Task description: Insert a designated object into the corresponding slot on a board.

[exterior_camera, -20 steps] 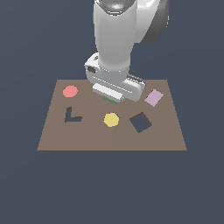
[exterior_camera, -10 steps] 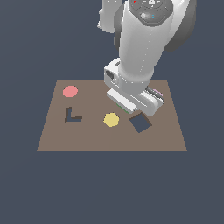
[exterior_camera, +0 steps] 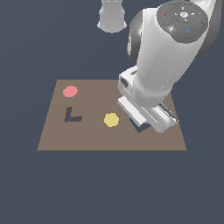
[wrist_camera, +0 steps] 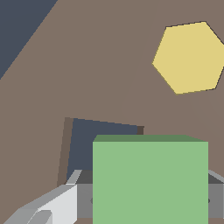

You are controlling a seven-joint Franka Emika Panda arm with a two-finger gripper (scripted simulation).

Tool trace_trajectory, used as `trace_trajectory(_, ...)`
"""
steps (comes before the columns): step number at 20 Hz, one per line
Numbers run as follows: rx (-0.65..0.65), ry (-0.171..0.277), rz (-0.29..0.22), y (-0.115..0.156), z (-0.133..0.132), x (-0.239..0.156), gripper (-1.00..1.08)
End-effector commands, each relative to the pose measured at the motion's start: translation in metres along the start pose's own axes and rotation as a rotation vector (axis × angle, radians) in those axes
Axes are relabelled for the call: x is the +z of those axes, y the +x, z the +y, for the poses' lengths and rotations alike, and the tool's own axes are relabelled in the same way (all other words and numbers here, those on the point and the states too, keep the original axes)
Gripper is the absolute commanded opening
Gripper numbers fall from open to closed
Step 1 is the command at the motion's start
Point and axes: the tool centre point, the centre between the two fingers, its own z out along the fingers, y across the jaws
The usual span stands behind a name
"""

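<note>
In the wrist view the green block (wrist_camera: pixel 150 181) fills the foreground, held between my gripper's grey fingers (wrist_camera: pixel 65 203), which are shut on it. It hangs just over the dark square slot (wrist_camera: pixel 98 140), covering part of it. The brown board (exterior_camera: pixel 87 135) lies flat in the exterior view. There my arm and hand (exterior_camera: pixel 148 113) cover the slot almost entirely; only a dark corner of the slot (exterior_camera: pixel 139 128) shows under the hand. The block and fingertips are hidden in that view.
A yellow hexagon (exterior_camera: pixel 111 119) (wrist_camera: pixel 190 57) lies on the board beside the slot. A dark L-shaped cutout (exterior_camera: pixel 71 115) and a red round piece (exterior_camera: pixel 70 91) sit toward the exterior view's left. The board's edge (wrist_camera: pixel 30 43) shows in the wrist view.
My arm has swung from the board's middle back toward the exterior view's right and nearer, now covering the slot and the lilac square that showed earlier.
</note>
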Motion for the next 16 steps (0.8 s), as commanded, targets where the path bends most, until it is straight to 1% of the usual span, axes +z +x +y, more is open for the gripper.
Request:
trace_trajectory(1,0.041,0.000,0.000,0.002,-0.010,-0.001,-1.00)
trace_trajectory(8,0.105,0.000,0.000,0.006,-0.027,-0.001,-1.00)
trace_trajectory(16,0.115,-0.001,0.000,0.007,-0.029,0.000,-1.00)
